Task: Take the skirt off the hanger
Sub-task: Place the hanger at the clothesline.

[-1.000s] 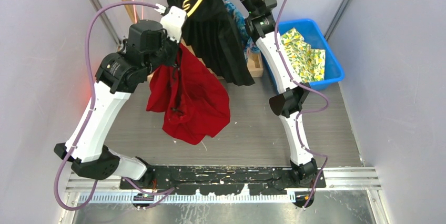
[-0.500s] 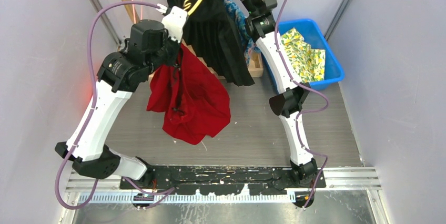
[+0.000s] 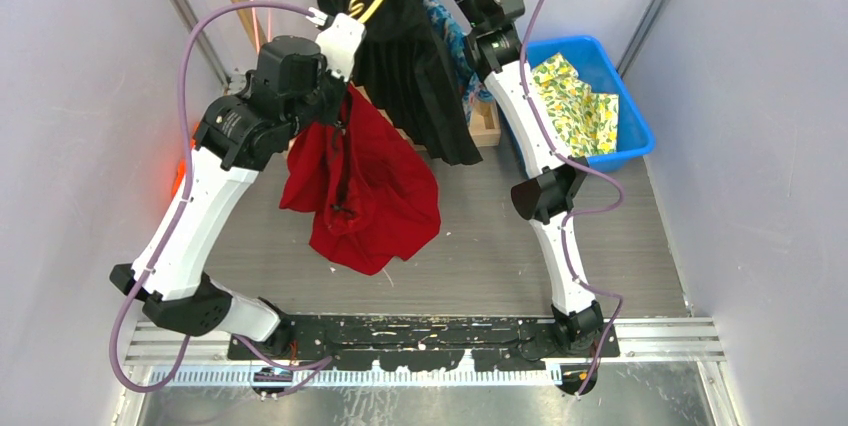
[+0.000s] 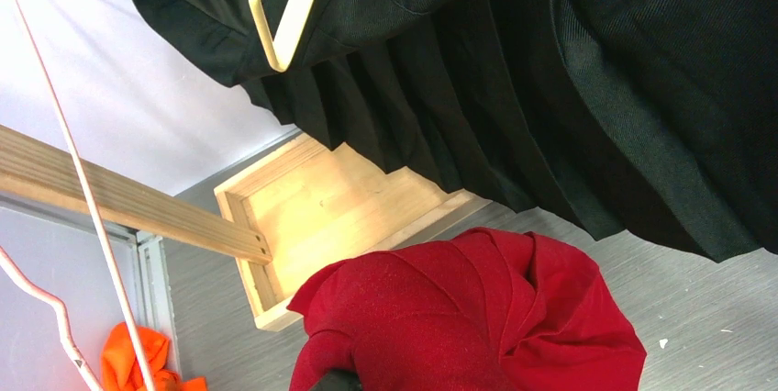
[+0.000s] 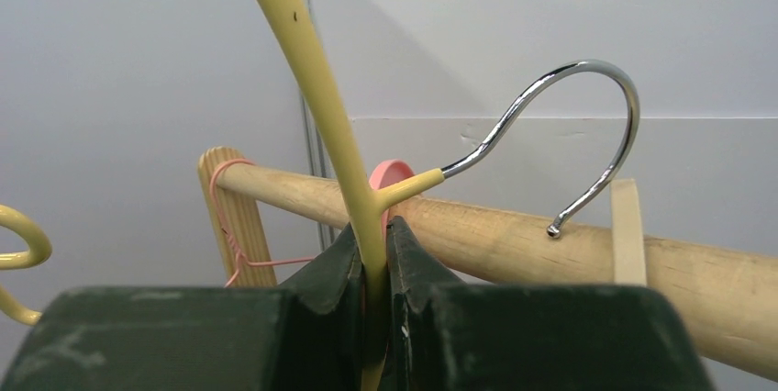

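Two grips: my right gripper [image 5: 374,264] is clenched on the yellow hanger [image 5: 303,61], my left gripper [image 3: 335,101] pinches red cloth [image 3: 365,196]. The black skirt [image 3: 415,76] hangs at far centre, waistband up, long axis vertical, hem nearward. The yellow hanger is already free of the red cloth.

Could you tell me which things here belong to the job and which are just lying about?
Job: yellow hanger, red skirt, left gripper, right gripper.
Lying about: black pleated skirt, blue bin, patterned cloth, orange cloth, wooden rail.
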Motion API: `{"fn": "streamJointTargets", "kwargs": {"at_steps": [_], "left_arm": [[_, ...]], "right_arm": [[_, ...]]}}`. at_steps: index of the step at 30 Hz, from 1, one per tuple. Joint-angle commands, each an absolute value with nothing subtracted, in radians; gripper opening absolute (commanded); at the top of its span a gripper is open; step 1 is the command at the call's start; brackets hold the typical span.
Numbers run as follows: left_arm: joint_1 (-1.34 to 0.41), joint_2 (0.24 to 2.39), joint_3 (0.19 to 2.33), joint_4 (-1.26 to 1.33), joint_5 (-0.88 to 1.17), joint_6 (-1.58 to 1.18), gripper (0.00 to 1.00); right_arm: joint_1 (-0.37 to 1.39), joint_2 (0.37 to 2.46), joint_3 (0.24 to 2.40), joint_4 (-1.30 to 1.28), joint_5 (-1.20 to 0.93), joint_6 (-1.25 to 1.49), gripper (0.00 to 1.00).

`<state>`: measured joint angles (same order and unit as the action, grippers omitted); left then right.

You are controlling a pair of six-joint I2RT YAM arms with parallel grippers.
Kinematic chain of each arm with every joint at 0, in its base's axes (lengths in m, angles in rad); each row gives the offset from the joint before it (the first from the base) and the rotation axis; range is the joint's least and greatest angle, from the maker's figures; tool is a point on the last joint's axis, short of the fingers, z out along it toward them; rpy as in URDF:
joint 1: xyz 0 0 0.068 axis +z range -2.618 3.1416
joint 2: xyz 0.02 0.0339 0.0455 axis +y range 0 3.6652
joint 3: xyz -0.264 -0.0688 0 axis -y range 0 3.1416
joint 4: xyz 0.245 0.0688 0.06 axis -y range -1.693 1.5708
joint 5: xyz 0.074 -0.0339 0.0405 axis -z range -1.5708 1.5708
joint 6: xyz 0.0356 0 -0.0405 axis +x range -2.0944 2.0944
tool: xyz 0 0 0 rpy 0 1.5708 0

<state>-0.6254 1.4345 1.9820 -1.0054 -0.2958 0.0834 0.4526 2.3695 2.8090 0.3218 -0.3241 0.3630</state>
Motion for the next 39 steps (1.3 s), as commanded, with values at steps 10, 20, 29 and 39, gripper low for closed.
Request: {"fn": "streamJointTargets", "kwargs": {"at_steps": [10,20,29,39], "left_arm": [[-0.626,1.424,2.017,-0.917,-0.329,0.11,0.0],[-0.624,1.439,2.009,-0.916,-0.336,0.116,0.0],[-0.625,1.452,1.995,-0.906,-0.335,0.121,0.0],[-0.624,1.448,1.982,-0.907,-0.348,0.128,0.0]], "right_arm": [[0.453,2.404,2.84,0.378,-0.211,0.304,0.01],[0.437,2.438,2.829,0.378,-0.151,0.294,0.01],[0.422,2.466,2.829,0.342,-0.14,0.303,0.01],[0.41,2.494,2.796,0.266,-0.155,0.341,0.01]]}}
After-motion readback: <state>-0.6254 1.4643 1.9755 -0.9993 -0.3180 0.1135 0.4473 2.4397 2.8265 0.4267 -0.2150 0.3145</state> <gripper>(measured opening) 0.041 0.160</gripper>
